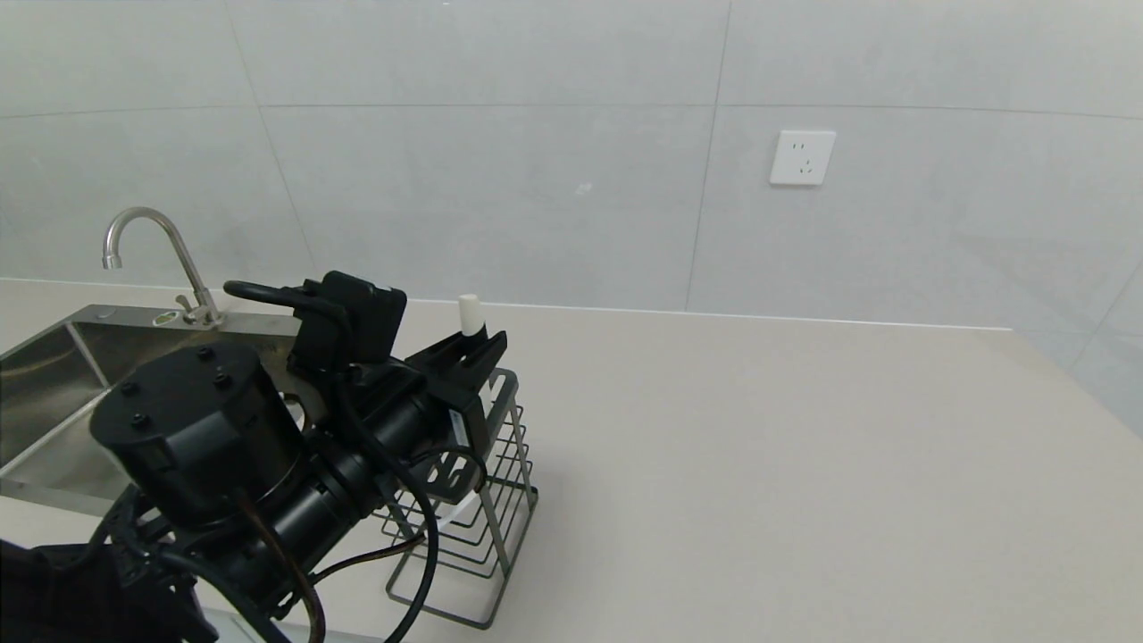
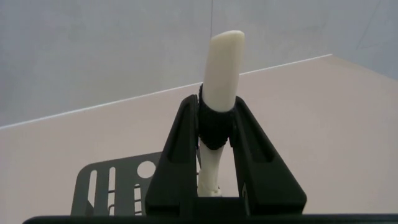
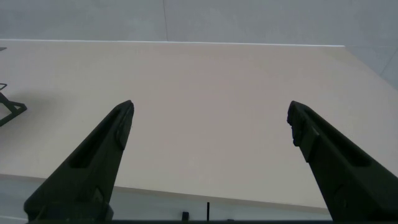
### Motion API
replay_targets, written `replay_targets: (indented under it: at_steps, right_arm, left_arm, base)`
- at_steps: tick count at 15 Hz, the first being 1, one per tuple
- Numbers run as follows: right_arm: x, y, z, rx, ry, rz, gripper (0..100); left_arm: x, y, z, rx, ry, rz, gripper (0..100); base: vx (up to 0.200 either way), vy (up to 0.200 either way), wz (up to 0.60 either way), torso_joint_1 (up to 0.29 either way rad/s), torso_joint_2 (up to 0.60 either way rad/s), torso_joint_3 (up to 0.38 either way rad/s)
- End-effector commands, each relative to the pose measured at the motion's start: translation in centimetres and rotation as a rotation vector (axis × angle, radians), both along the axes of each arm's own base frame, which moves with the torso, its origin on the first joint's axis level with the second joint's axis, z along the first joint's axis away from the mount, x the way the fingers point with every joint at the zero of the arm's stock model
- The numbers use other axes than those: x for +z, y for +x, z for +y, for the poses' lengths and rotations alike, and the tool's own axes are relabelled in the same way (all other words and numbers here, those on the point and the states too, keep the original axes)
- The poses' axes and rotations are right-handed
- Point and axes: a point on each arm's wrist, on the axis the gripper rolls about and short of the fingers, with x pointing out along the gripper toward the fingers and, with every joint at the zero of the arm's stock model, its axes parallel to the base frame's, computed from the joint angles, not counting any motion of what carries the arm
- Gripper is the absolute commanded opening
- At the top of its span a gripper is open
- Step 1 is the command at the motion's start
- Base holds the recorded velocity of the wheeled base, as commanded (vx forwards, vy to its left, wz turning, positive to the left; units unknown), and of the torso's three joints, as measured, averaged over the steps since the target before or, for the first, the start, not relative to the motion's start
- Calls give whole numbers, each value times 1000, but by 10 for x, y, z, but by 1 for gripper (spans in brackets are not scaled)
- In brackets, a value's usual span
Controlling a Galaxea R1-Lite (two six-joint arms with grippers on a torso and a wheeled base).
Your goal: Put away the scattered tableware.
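Where the counter (image 3: 217,81) meets its near edge, the right gripper (image 3: 210,112) hangs above it with its jaws spread wide. A little farther in, on the robot's left, a wire rack (image 1: 500,527) stands on the counter (image 1: 759,464), just beside the sink (image 1: 54,393). In the left wrist view the rack (image 2: 112,183) shows a slotted metal plate.

Over the rack's top sits the left gripper (image 1: 478,344), its fingers clamped on a white utensil (image 1: 470,313). The utensil stands nearly upright. Its rounded end sticks up above the fingers, and the rest runs down between them toward the rack. Seen from the left wrist, the left gripper (image 2: 217,118) pinches the utensil (image 2: 224,62) around its middle. The lower end is hidden behind the gripper, so I cannot tell what kind of utensil it is or whether it touches the rack.

Past the sink, a curved faucet (image 1: 152,232) rises at its back rim. Behind the counter stands a grey tiled wall (image 1: 536,134), with a white outlet (image 1: 802,157) toward the right.
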Motion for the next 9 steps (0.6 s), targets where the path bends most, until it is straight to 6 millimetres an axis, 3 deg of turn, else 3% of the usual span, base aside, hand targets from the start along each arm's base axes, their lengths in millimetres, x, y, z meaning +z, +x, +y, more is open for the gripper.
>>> replay_targets:
  at_steps: [1,2,3,7,9]
  right_arm:
    - [0,0,0,1,0,1,100]
    - [0,0,0,1,0,1,100]
    - [0,0,0,1,0,1,100]
    - [0,0,0,1,0,1,100]
    - [0,0,0,1,0,1,100]
  left_arm:
    - [-3,2,-1,1,8,10,0]
    - [-2,4,-3,-18,6,2,0]
    - [-1,4,-4,-18,3,-2,100]
    - [2,2,-1,-77,4,-23,100]
    - [15,1,9,-121,-13,-77,100]
  base:
    - [0,0,0,0,0,0]
    - [0,0,0,0,0,0]
    - [0,0,0,0,0,0]
    - [0,0,0,0,0,0]
    - [0,0,0,0,0,0]
